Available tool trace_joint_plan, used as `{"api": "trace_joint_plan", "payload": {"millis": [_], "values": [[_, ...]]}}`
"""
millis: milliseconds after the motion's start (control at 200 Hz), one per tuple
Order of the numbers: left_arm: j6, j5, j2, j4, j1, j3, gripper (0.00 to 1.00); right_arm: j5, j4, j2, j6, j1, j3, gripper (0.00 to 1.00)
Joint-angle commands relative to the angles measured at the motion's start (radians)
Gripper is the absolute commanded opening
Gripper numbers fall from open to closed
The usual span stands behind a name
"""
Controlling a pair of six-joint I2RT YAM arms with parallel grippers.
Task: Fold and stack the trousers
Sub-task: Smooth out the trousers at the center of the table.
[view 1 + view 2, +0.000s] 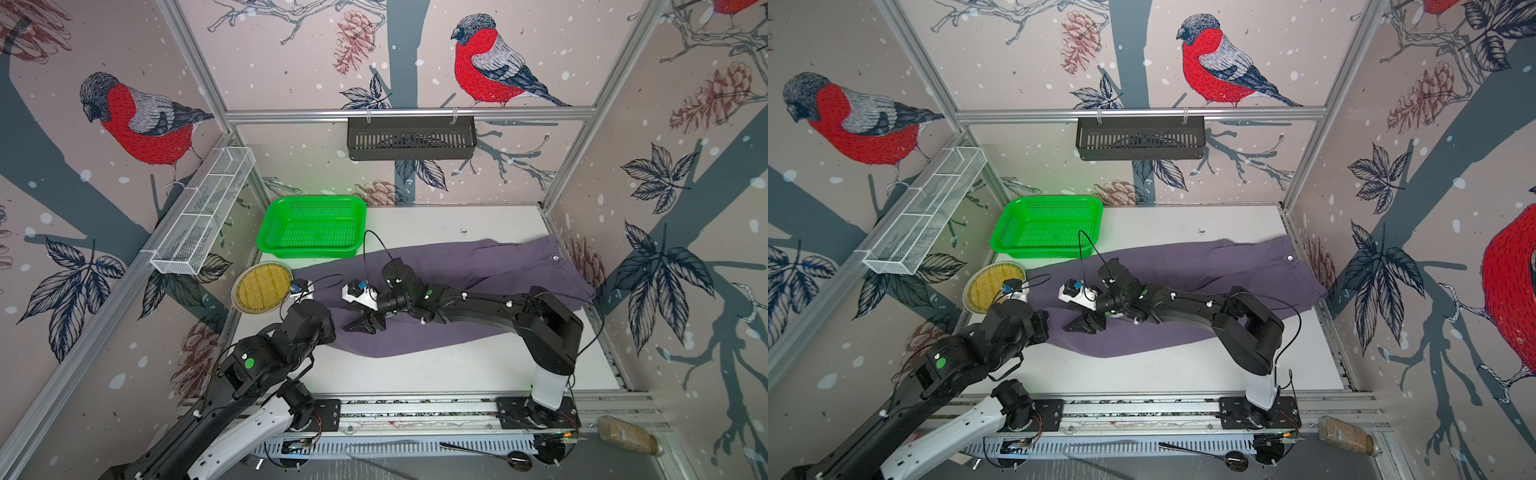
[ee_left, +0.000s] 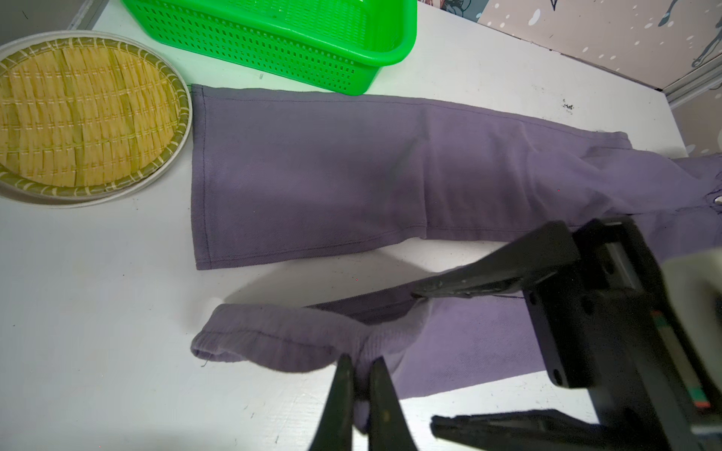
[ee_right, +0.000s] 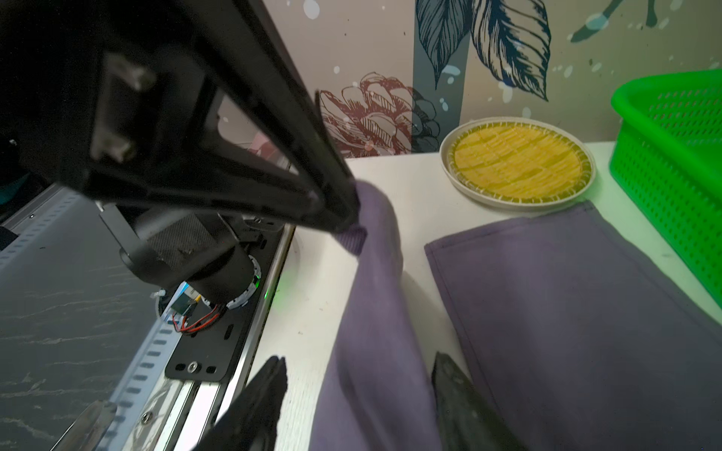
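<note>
White table [image 1: 436,365] before the green basket [image 1: 316,199]: trousers [image 1: 478,262], hem pinched in the left gripper [image 2: 361,363] — right gripper [image 3: 357,367] agape, empty. First fold, seemingly; carry it waistward next

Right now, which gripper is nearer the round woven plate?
Left. The left gripper, jaws shut on the near-leg cuff of the trousers, is at the end toward the plate. The right gripper, jaws open astride that same leg, sits farther along it, away from the plate.
</note>
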Motion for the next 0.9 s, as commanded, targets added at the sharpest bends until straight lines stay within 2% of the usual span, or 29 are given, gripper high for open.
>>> {"api": "trace_joint_plan", "payload": {"millis": [0, 185, 385, 510, 605, 725, 815, 855, 895], "values": [[0.019, 0.011, -0.006, 0.031, 0.001, 0.0, 0.0, -0.031, -0.001, 0.035, -0.023, 0.006, 0.044, 0.6], [0.021, 0.014, -0.012, 0.025, 0.0, 0.004, 0.0, -0.069, 0.03, 0.063, 0.003, 0.003, 0.072, 0.47], [0.007, 0.008, 0.003, 0.011, 0.0, -0.002, 0.0, -0.134, 0.063, 0.058, 0.039, 0.006, 0.077, 0.22], [0.001, 0.001, 0.029, -0.002, 0.0, 0.014, 0.0, -0.132, 0.079, 0.046, 0.056, 0.013, 0.068, 0.08], [-0.034, -0.045, 0.039, -0.042, 0.001, 0.05, 0.23, -0.103, 0.091, 0.025, 0.064, 0.025, 0.042, 0.06], [-0.055, -0.066, 0.029, -0.036, 0.004, 0.097, 0.37, -0.076, 0.139, -0.007, 0.104, 0.043, -0.011, 0.05], [-0.072, -0.082, 0.045, -0.044, 0.008, 0.138, 0.43, -0.062, 0.201, -0.031, 0.148, 0.06, -0.071, 0.05], [-0.086, -0.099, 0.063, -0.068, 0.014, 0.15, 0.52, -0.055, 0.228, -0.04, 0.165, 0.068, -0.101, 0.05], [-0.093, -0.115, 0.084, -0.093, 0.022, 0.183, 0.56, -0.046, 0.242, -0.043, 0.176, 0.078, -0.12, 0.05]]}}
